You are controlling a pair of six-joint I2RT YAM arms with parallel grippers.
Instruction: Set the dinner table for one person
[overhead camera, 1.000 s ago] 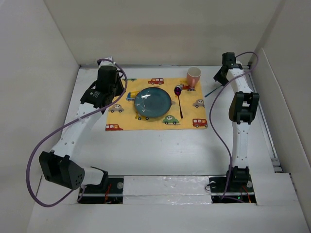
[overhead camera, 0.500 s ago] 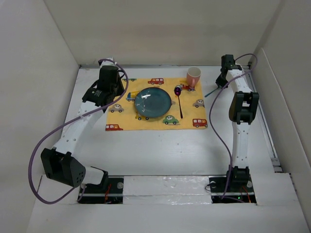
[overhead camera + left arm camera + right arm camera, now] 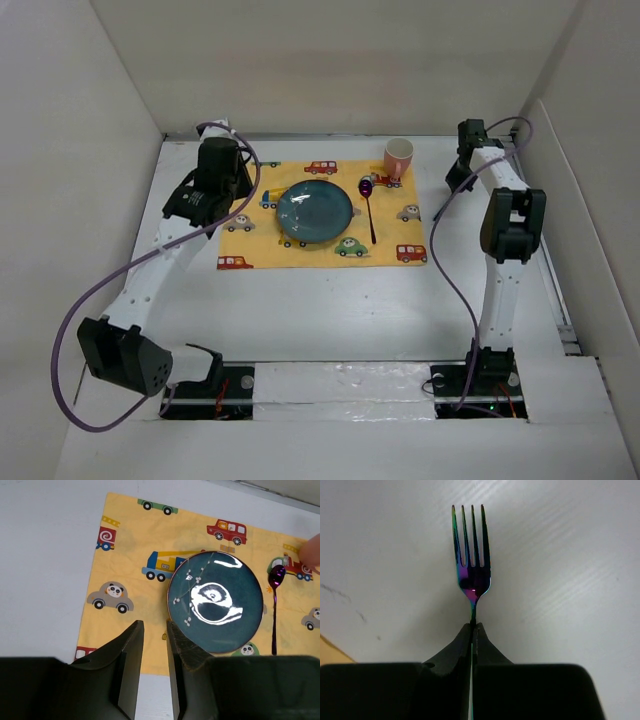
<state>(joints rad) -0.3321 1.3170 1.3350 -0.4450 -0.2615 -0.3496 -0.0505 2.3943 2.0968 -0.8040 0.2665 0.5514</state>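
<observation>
On the white dinner table lies a yellow car-print placemat. It carries a teal plate, a purple spoon to the plate's right and a pink cup at its far right corner. My right gripper is shut on the handle of an iridescent fork, tines pointing away over the bare table right of the mat. My left gripper hovers over the mat's left part, beside the plate. Its jaws stand a narrow gap apart, holding nothing.
White walls close in the table on three sides. Purple cables loop from both arms. A corner of the placemat shows at the left edge of the right wrist view. The arm bases sit at the near edge.
My right gripper has closed from open onto the fork's handle, and that arm's elbow has swung slightly right. The left arm has barely shifted.
</observation>
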